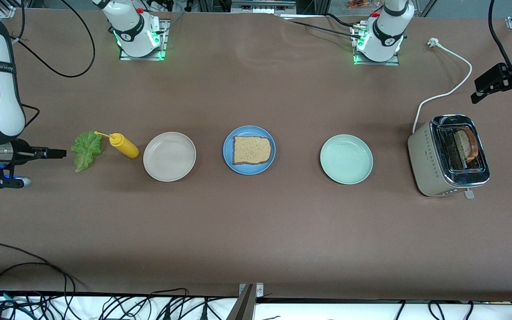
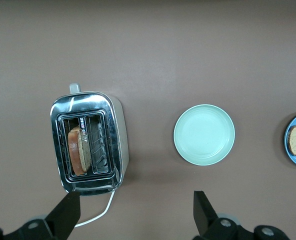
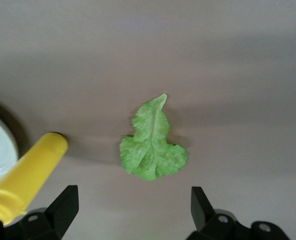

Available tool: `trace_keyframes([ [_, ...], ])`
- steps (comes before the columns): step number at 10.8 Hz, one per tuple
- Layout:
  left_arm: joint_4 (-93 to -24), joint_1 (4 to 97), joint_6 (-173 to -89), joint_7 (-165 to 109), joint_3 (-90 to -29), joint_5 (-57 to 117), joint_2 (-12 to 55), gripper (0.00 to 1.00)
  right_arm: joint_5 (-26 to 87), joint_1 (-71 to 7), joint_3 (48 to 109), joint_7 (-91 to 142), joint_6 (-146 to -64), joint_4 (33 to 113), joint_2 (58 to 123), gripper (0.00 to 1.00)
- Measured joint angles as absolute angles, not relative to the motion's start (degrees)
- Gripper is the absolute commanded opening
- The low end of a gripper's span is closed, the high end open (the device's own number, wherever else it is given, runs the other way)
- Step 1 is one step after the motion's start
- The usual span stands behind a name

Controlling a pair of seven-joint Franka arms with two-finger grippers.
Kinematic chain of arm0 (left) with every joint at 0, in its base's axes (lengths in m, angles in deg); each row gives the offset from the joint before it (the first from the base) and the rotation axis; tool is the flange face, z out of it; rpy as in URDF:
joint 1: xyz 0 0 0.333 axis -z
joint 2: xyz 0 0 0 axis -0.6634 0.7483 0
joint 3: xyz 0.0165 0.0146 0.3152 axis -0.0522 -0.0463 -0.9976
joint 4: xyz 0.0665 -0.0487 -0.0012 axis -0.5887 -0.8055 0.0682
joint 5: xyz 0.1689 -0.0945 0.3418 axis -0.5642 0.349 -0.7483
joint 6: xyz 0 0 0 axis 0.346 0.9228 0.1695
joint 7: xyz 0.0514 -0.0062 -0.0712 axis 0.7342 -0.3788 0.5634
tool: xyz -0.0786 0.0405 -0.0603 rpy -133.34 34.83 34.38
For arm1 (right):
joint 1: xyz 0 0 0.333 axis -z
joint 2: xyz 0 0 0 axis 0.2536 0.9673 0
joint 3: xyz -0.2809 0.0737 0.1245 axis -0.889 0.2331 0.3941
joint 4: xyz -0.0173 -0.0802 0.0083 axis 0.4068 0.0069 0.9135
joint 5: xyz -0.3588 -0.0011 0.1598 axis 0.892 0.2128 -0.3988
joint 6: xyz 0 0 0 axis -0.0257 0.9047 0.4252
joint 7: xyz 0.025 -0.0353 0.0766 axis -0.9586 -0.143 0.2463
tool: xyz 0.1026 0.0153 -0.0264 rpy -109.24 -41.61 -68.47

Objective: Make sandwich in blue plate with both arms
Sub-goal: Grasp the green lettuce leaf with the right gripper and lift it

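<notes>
The blue plate (image 1: 227,151) sits mid-table with one brown toast slice (image 1: 250,150) lying flat on it. A second toast slice (image 1: 467,144) stands in a slot of the toaster (image 1: 434,155) at the left arm's end. The green lettuce leaf (image 1: 86,150) lies on the table at the right arm's end. My right gripper (image 1: 62,154) is open and empty, beside the lettuce; the leaf shows in the right wrist view (image 3: 153,145) between its spread fingers (image 3: 68,200). My left gripper (image 1: 496,100) is open and empty, above the table near the toaster (image 2: 88,142).
A yellow squeeze bottle (image 1: 124,145) lies between the lettuce and a cream-white plate (image 1: 169,156). A mint-green plate (image 1: 346,159) sits between the blue plate and the toaster. The toaster's white cord (image 1: 454,89) runs toward the left arm's base.
</notes>
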State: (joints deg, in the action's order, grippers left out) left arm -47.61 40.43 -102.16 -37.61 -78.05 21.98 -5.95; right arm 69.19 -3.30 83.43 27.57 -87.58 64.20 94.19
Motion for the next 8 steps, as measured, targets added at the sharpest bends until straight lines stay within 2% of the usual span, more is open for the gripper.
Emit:
trace_keyframes([
  [4, -47.62, 40.68, -102.09, -37.6, -77.65, 22.0, -4.01, 1.0, 67.77, 0.22, 83.41, 30.82, -88.2, 64.29, 102.92, 0.94],
  [5, -47.61, 40.78, -102.1, -37.6, -77.18, 22.01, -3.41, 1.0, 67.27, 0.98, 83.42, 31.6, -88.71, 64.28, 105.22, 0.85],
  [8, -47.6, 40.83, -102.15, -37.59, -76.64, 22.01, -2.5, 1.0, 67.0, 1.44, 83.52, 32.62, -90.49, 64.21, 109.13, 0.3],
])
